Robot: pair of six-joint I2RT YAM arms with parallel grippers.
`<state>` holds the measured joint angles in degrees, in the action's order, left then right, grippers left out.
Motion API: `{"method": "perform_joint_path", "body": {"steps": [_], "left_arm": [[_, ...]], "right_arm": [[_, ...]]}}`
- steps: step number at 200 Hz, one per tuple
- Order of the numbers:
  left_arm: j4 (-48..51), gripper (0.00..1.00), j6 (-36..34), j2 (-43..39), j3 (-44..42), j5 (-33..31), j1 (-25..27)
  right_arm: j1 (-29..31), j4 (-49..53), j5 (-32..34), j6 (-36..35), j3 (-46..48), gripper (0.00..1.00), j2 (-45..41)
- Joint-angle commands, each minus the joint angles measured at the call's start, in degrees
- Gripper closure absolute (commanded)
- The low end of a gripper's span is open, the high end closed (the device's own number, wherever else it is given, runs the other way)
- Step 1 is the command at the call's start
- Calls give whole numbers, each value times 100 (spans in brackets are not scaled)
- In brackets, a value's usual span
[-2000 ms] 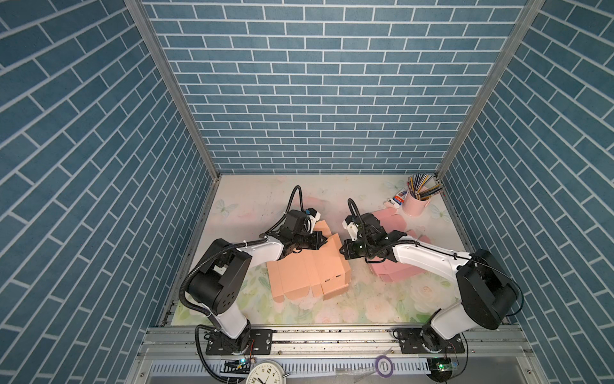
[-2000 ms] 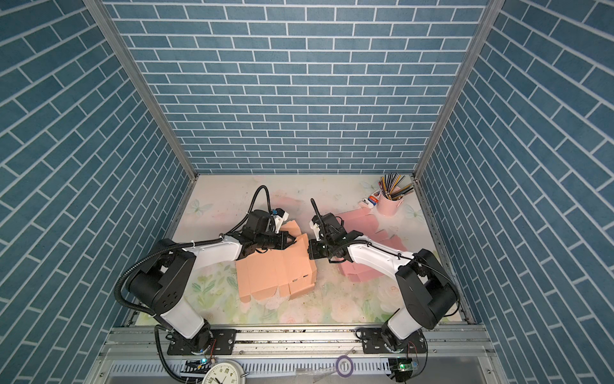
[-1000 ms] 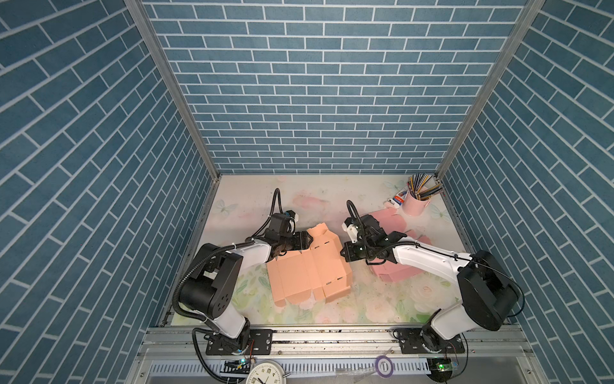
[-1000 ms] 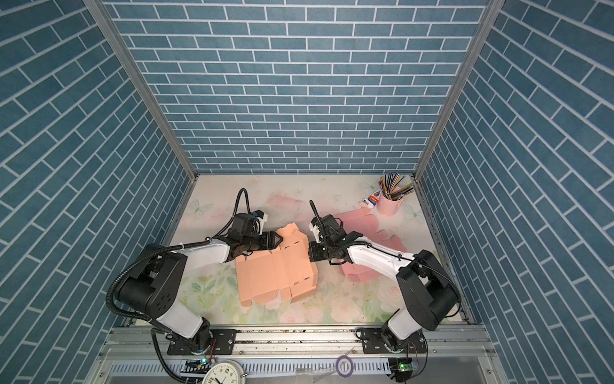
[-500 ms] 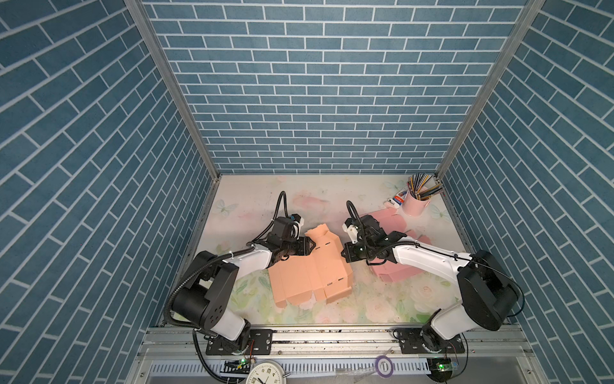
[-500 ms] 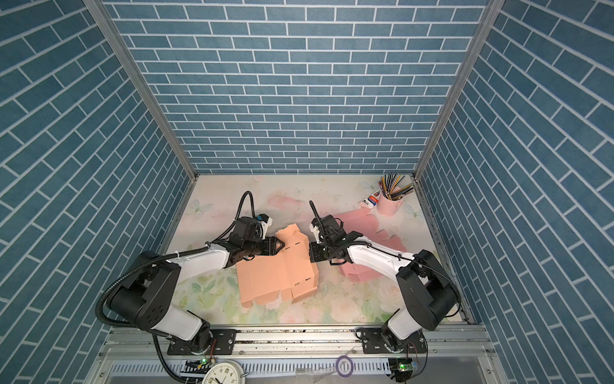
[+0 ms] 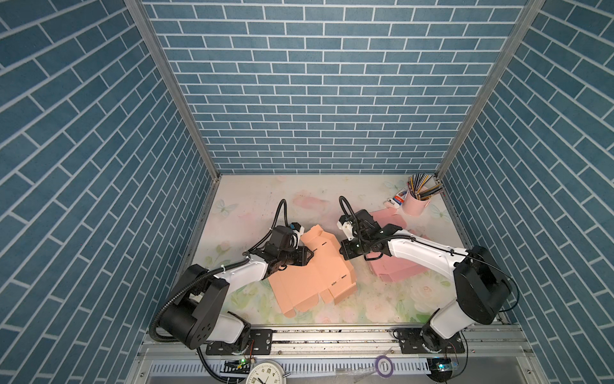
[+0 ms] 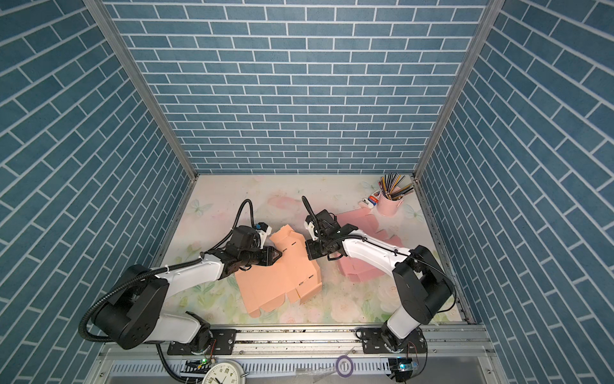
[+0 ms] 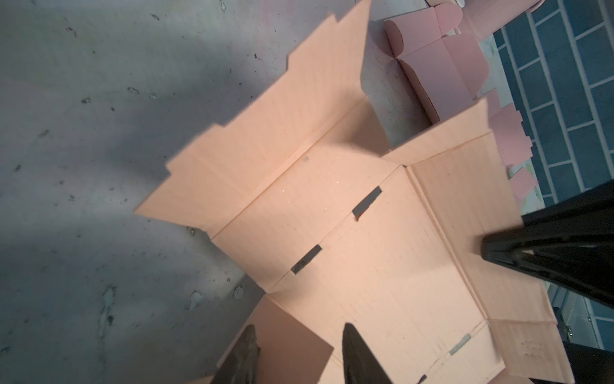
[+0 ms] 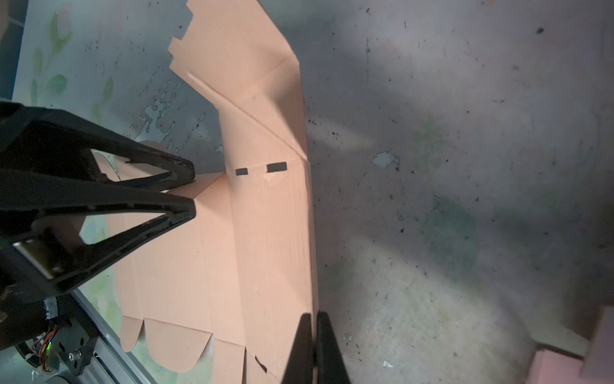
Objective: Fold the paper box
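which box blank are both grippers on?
The peach blank mid-table: left gripper straddles a flap, right gripper pinches its raised edge. The pink blanks sit piled beneath the right arm, ungripped.

White-shelled arms point(image 7: 242, 276), black joints point(image 7: 199, 312), seemingly corrugated black cables point(image 7: 165, 302).

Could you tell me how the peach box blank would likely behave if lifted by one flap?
Probably floppy: the peach box blank is a thin sheet that bends along its creases, as the raised panels show. Likely light, since the right claw holds a wall up by its edge alone.
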<state>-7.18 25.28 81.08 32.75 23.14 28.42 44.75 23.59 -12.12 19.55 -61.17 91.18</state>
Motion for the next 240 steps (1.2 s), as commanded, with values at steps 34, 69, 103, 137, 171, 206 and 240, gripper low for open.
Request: {"method": "perform_joint_path", "body": {"steps": [34, 69, 103, 137, 171, 206, 240], "left_arm": [[-215, 58, 113, -692, -31, 318, -214], [-128, 58, 267, -959, 102, 570, -542], [-283, 58, 435, -900, 315, 1109, -1244], [-73, 59, 424, -464, 820, 1120, -1536], [135, 62, 224, 570, 1406, 1030, -1727], [-110, 63, 342, 1057, 1544, 1227, -1708], [-370, 63, 468, 1147, 1382, 1378, -1496]], "right_arm": [[327, 955, 1002, -1109, -435, 100, -285], [490, 1176, 1898, -1113, -673, 100, -292], [874, 1344, 2838, -1331, -892, 100, -405], [1291, 1352, 3461, -1634, -928, 100, -478], [1608, 1244, 3826, -2011, -952, 100, -364], [1844, 1336, 4650, -2327, -1097, 100, 23], [1840, 1040, 4778, -2803, -1167, 100, 206]]}}
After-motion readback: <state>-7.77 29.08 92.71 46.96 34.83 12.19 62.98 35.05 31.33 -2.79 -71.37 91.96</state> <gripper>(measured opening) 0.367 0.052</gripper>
